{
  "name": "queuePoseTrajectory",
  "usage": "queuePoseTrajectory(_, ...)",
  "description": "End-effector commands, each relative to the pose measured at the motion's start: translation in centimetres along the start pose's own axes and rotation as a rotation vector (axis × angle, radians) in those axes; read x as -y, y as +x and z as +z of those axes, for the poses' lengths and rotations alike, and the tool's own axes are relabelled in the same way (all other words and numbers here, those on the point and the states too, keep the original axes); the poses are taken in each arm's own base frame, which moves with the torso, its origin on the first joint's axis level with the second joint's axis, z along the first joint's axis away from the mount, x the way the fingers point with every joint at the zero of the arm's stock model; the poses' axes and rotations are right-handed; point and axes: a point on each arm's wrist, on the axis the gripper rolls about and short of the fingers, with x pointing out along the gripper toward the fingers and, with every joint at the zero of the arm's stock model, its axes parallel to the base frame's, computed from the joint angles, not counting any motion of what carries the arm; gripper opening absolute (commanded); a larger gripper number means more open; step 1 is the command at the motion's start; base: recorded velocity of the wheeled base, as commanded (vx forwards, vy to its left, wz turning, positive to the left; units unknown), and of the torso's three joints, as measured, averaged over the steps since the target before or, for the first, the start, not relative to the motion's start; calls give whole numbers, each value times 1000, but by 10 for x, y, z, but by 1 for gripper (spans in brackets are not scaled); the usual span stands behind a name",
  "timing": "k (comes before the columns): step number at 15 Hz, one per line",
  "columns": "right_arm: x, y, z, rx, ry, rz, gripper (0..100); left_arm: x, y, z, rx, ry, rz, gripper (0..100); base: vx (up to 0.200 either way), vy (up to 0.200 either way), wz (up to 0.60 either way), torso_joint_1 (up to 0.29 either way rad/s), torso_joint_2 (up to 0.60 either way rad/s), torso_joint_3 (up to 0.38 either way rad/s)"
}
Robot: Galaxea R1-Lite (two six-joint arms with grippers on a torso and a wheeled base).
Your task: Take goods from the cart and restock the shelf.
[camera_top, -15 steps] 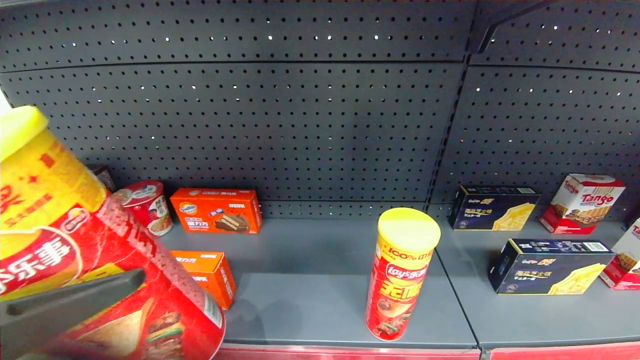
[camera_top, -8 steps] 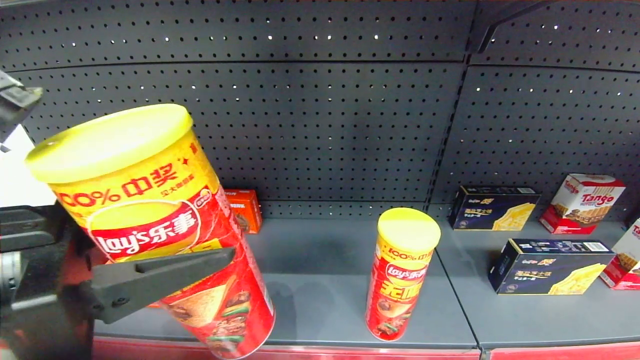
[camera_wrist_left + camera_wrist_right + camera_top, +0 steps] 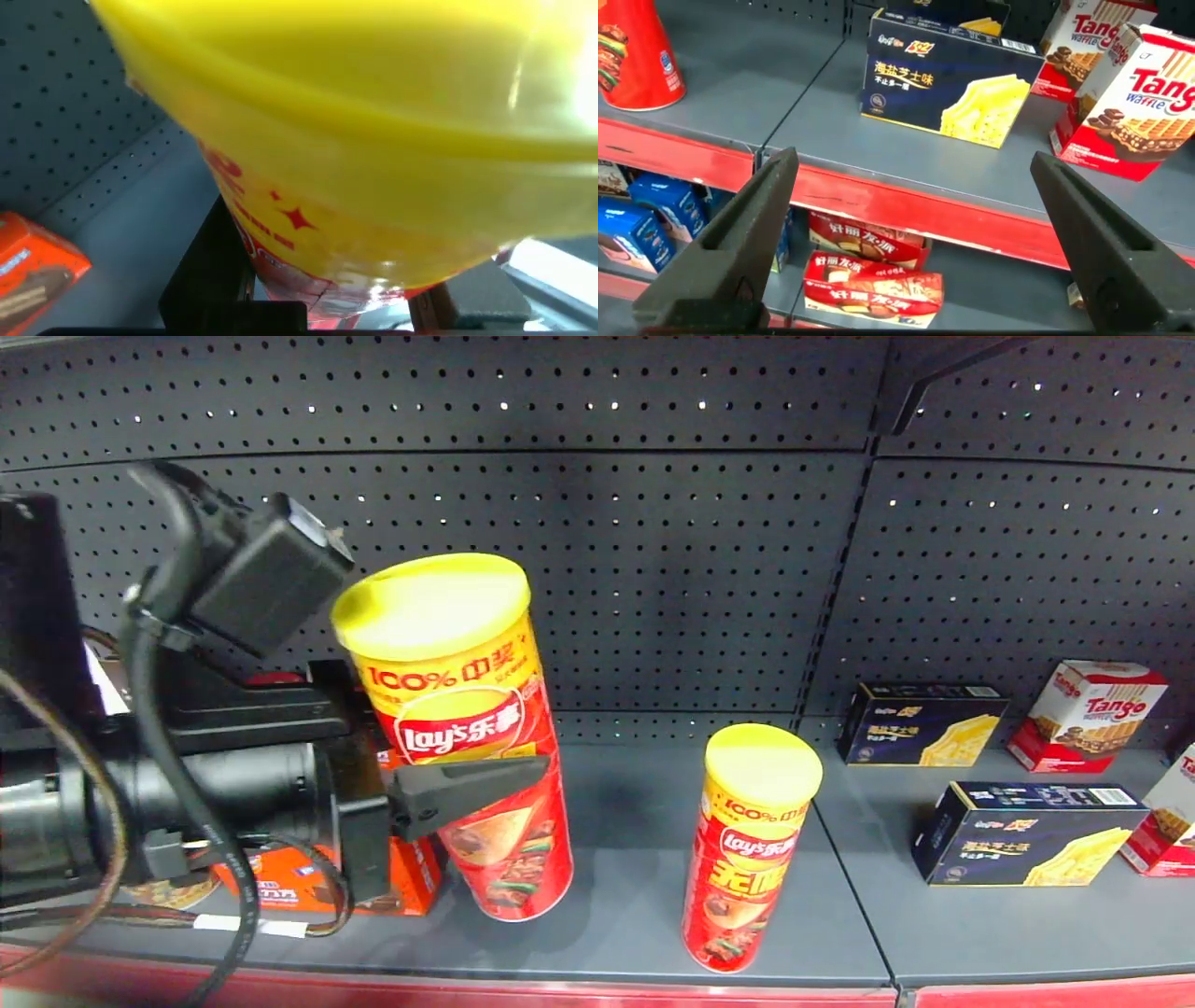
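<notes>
My left gripper [image 3: 476,775] is shut on a red chip can with a yellow lid [image 3: 457,709]. I hold it slightly tilted over the grey shelf [image 3: 635,896], its base low by the board; I cannot tell if it touches. A dark finger [image 3: 467,791] crosses the can's front. The yellow lid [image 3: 374,112] looms close in the left wrist view. A matching can [image 3: 752,845] stands upright on the shelf to the right of the held one. My right gripper [image 3: 915,261] hangs open and empty in front of the shelf's red edge [image 3: 906,196].
Orange boxes [image 3: 411,882] lie behind my left arm. Dark blue boxes [image 3: 920,723] [image 3: 1027,831] and red-and-white wafer boxes [image 3: 1088,714] occupy the right bay. Bare shelf lies between the two cans. A lower shelf holds red boxes [image 3: 873,280] and blue packs [image 3: 654,210].
My left arm has carried the can from the near left forward and to the right, over the shelf, and stood it more upright. The standing can and boxes have not moved.
</notes>
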Motion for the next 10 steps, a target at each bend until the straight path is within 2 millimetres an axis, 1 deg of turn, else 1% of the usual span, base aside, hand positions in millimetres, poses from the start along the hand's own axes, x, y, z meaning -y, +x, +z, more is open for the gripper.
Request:
queuePoseTrajectory(1,0,1,0,-6,0,2,100,-11,25,-11,-69,-3,-4,0,0,0,0,0,0,0)
queuePoseTrajectory(3,0,1,0,-6,3,2,100,-23,36,-9,-67,3,-28,0,0,0,0,0,0,0)
queuePoseTrajectory(5,0,1,0,-6,3,0,100,-38,49,-2,-55,43,-19,0,0,0,0,0,0,0)
queuePoseTrajectory(7,0,1,-1,-7,3,1,100,-47,63,4,-51,50,-16,0,0,0,0,0,0,0)
queuePoseTrajectory(10,0,1,-1,-4,5,0,100,-56,84,0,-66,41,-20,0,0,0,0,0,0,0)
